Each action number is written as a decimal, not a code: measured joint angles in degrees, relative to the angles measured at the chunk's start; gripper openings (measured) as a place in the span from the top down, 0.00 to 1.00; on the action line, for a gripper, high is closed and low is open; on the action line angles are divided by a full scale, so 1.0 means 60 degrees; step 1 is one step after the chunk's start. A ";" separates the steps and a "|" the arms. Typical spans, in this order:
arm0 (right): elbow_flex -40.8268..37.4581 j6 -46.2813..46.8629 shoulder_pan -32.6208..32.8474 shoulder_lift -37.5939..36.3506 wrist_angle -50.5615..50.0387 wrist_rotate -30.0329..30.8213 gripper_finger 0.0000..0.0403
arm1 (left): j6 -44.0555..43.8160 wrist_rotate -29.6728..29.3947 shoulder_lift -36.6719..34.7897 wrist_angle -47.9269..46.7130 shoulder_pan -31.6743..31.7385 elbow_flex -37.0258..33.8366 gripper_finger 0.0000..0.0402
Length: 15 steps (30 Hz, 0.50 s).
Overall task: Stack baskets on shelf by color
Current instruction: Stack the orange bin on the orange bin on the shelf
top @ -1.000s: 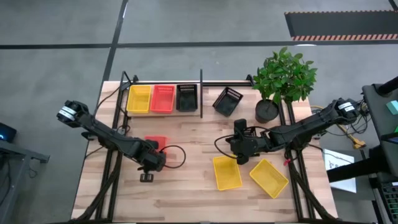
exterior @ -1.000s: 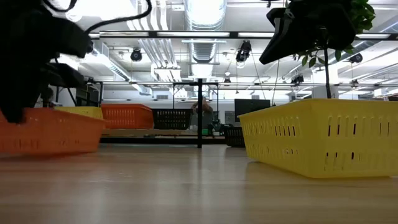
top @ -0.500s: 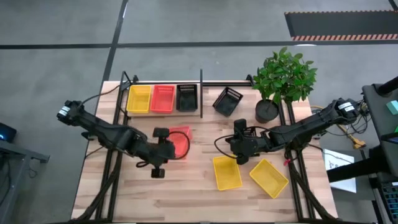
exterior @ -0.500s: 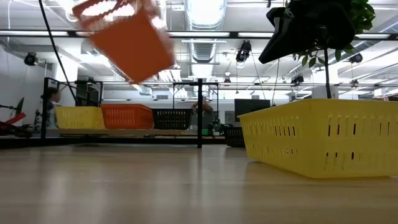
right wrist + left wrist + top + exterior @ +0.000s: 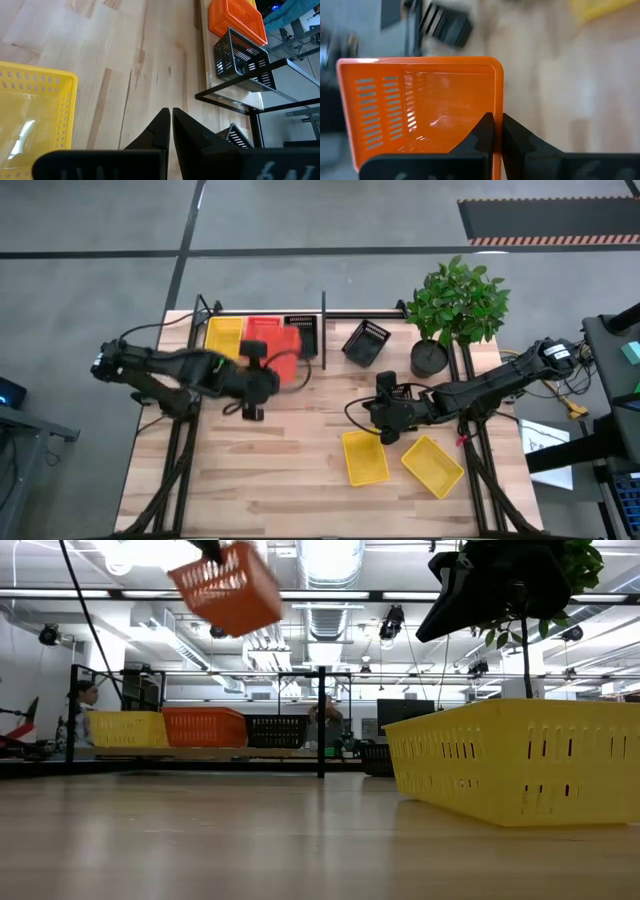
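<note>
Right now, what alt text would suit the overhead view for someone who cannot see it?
Left tool carries an orange basket toward the shelf holding yellow, orange and black baskets. Right tool rests shut by two yellow baskets.

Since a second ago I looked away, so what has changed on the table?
The left gripper, fingers clamped on the rim of the orange basket, lifted it off the tabletop and carried it up toward the shelf, where it now hangs above the orange one standing there. The right gripper, shut and empty, stayed above the two yellow baskets; everything else kept its place.
</note>
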 joint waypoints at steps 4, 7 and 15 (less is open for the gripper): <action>0.0000 0.0004 0.0002 0.0000 -0.0004 0.0000 0.97 | 0.0494 -0.0008 0.0000 -0.0735 0.1360 -0.0354 1.00; 0.0000 0.0002 0.0002 0.0000 -0.0004 0.0000 0.97 | 0.1270 0.0040 0.0002 -0.0749 0.2430 -0.0705 1.00; 0.0000 0.0003 0.0000 0.0014 -0.0007 0.0000 0.97 | 0.2853 0.1647 0.0144 0.0761 0.5061 -0.1746 1.00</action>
